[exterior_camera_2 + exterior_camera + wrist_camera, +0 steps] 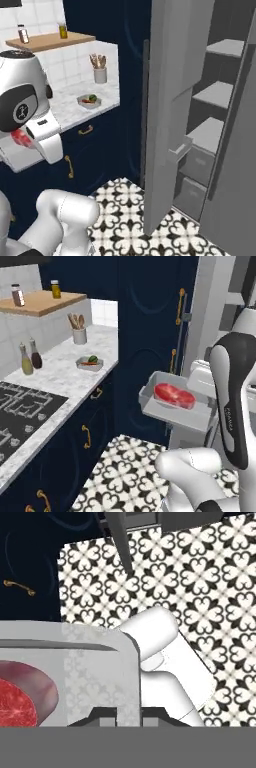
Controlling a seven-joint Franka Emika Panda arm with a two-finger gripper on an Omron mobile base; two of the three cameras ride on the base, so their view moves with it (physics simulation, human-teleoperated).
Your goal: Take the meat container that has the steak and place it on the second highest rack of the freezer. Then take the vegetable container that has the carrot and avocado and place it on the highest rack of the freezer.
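No readable text anywhere except the arm's (231, 406) small FRANKA marking.

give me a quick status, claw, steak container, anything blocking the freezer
Claw shut on meat container, steak inside, held above floor. Freezer door open, shelves bare. Vegetable container on counter.

We are seeing the grey meat container (176, 405) hanging level above the patterned floor, the red steak (174, 395) lying inside. The vegetable container (90, 363) with carrot and avocado is sitting on the worktop. The freezer (220, 125) is standing open.
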